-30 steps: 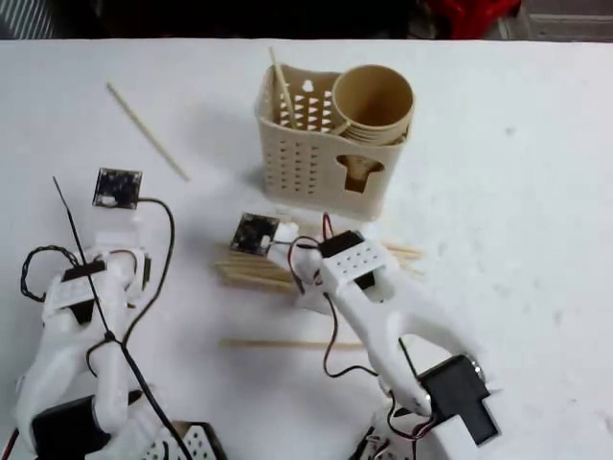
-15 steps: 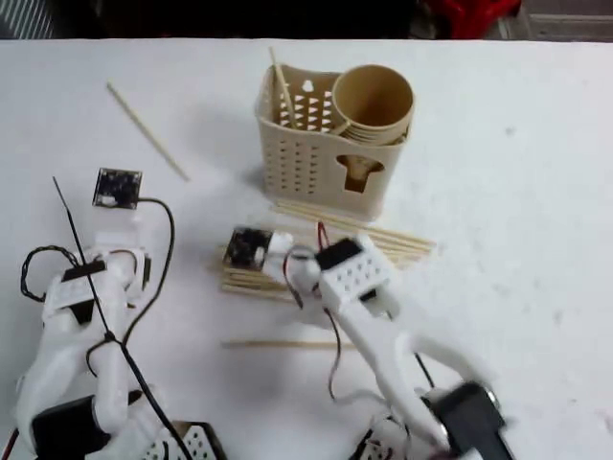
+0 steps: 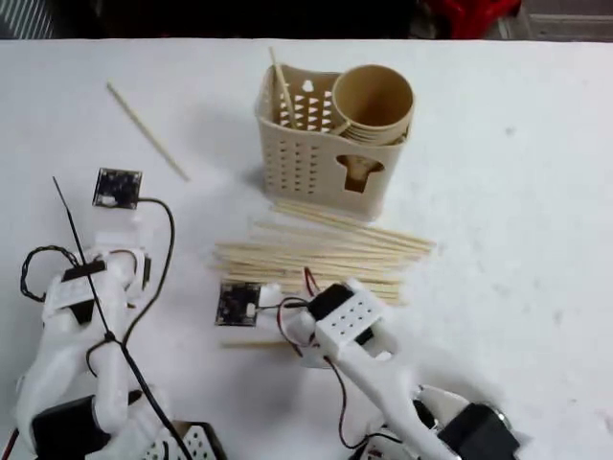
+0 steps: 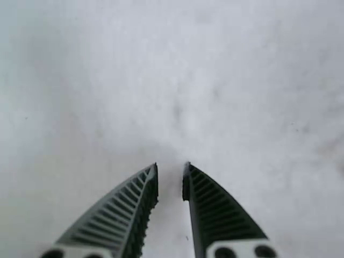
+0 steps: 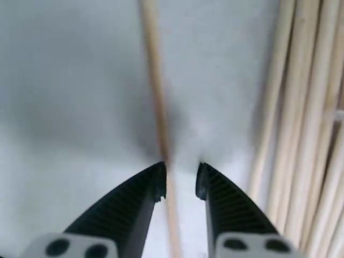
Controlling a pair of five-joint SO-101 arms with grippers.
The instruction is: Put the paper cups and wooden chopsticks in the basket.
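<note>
Pulling back from the chopstick pile (image 3: 316,257) to the frame's lower centre, my right pincer (image 5: 180,174) hangs slightly parted and empty, lined up to straddle the stray chopstick (image 5: 155,80), while the paper cups (image 3: 372,96) sit in the basket (image 3: 302,158).

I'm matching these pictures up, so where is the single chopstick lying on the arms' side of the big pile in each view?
High view: the single chopstick lies crosswise on the table, one end under the right arm.
Right wrist view: the chopstick runs along the table and passes under one fingertip of the right hand.
Left wrist view: the left hand over white table.
Shared landmark: the chopstick pile.
</note>
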